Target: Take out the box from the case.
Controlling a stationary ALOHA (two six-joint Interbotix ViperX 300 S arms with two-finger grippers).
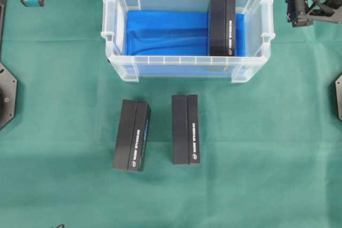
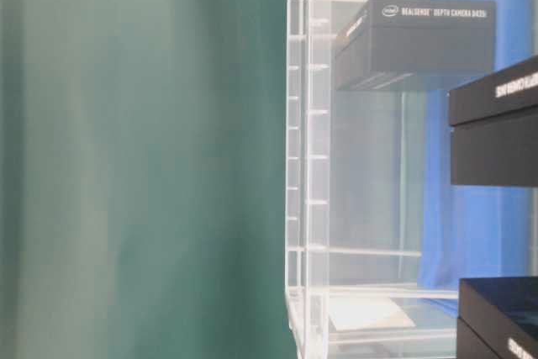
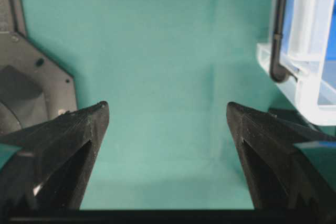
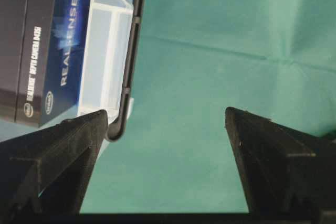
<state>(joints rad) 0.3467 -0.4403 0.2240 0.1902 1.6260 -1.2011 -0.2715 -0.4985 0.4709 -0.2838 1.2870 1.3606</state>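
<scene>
Showing the case (image 1: pixel 187 65) on the green cloth (image 1: pixel 64 132), with one box (image 1: pixel 222 25) lying against its right end on the blue lining (image 1: pixel 160 33); two more boxes (image 1: pixel 131 135) (image 1: pixel 185 129) were laid on the cloth just in front of the case. Both grippers were parked outside the rim, the left gripper (image 3: pixel 167 116) beyond the left wall and the right gripper (image 4: pixel 167 119) beside the right wall, each with jaws spread wide and nothing held between them. The remaining box was judged nearest the right arm (the right wrist view had its printed face just inside the wall). A clean lift would probably have called for the gripper to be brought over the rim, lowered with the jaws set across the narrow width of the box, closed squarely, and raised straight up so that the wall was not snagged.
</scene>
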